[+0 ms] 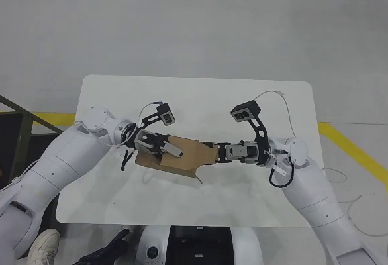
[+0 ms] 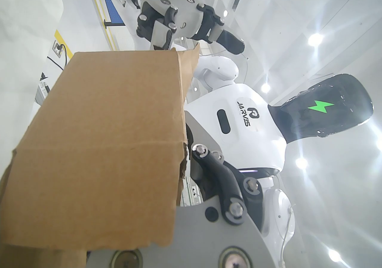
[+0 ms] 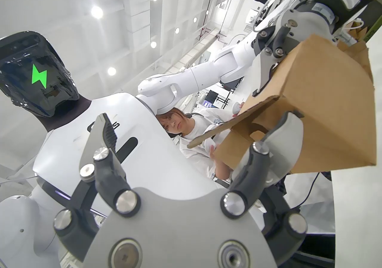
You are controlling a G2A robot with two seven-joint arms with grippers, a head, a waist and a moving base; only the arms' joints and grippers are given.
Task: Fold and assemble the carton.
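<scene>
The brown carton (image 1: pixel 181 156) is held above the middle of the white table (image 1: pixel 260 106), between both arms. My left gripper (image 1: pixel 157 144) is at the carton's left end, shut on its wall. In the left wrist view one black finger (image 2: pixel 220 179) presses beside the carton (image 2: pixel 98 138) and the other is hidden behind the cardboard. My right gripper (image 1: pixel 214 154) stands open at the right end. One of its fingers (image 3: pixel 277 144) rests against the carton (image 3: pixel 328 108) by a loose flap (image 3: pixel 226 126). The other finger (image 3: pixel 101 138) is spread well away in free air.
The table edges lie well away from the carton on every side. A dark frame (image 1: pixel 2 132) stands off the table's left side. Yellow floor tape (image 1: pixel 359 142) runs along the right.
</scene>
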